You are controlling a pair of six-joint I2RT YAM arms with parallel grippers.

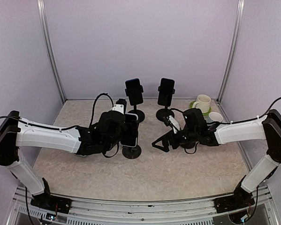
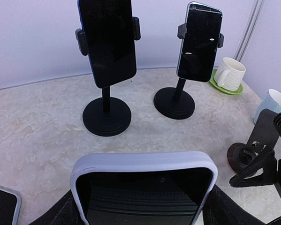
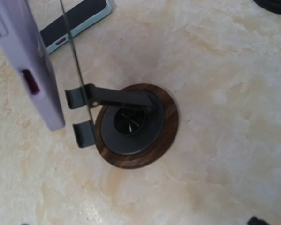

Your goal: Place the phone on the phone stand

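Beside the clips [image 3: 84, 134] of the phone stand [image 3: 145, 137], the phone [image 3: 23, 61] hangs edge-down.

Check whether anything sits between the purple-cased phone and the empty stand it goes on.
Nothing visible does. The phone hangs right beside the cradle hooks of the stand; a spare phone lies flat on the table, off to the side.

In the middle of the top view we see the phone [image 1: 131, 127], in the left tool [image 1: 126, 133], upright over the base of the phone stand [image 1: 132, 152]. The right tool [image 1: 161, 144] is right of that stand, apart from it. Higher in the frame a left back stand [image 1: 134, 92] and a right back stand [image 1: 166, 92] each carry a phone. At the upper right a mug [image 1: 202, 102] sits on a saucer [image 2: 236, 90], a cup [image 1: 216, 116] just below.
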